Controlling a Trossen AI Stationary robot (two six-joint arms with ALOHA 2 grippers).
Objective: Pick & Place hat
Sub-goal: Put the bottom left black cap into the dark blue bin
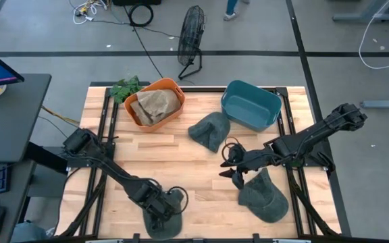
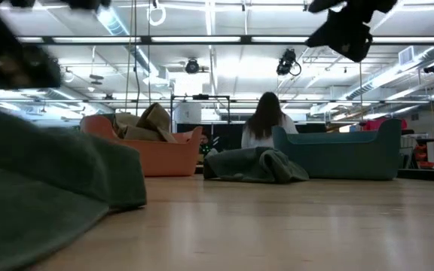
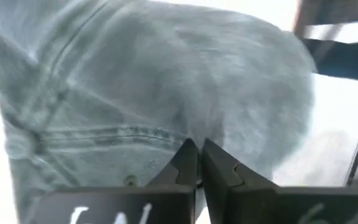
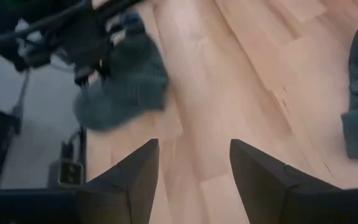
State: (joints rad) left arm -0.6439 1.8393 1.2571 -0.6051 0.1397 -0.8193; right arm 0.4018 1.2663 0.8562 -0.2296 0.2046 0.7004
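At the table's near-left edge, the left gripper is seen from above pressed down onto a grey-green hat; only the left wrist view shows its fingers closed together, pinching a fold of the cap's stitched cloth. In the low view the same hat fills the left foreground as a dark slope, but most of the table is still in sight. Further back, an orange basket holding crumpled brown cloth is shown beside a green leafy sprig, with a second hat lying on the wood between it and a blue bin. The right gripper is held above the boards just beside a third hat; its fingers are part open with nothing between them, as the right wrist view makes plain. A person is visible in the low view, and a leg in the high view, beyond the table
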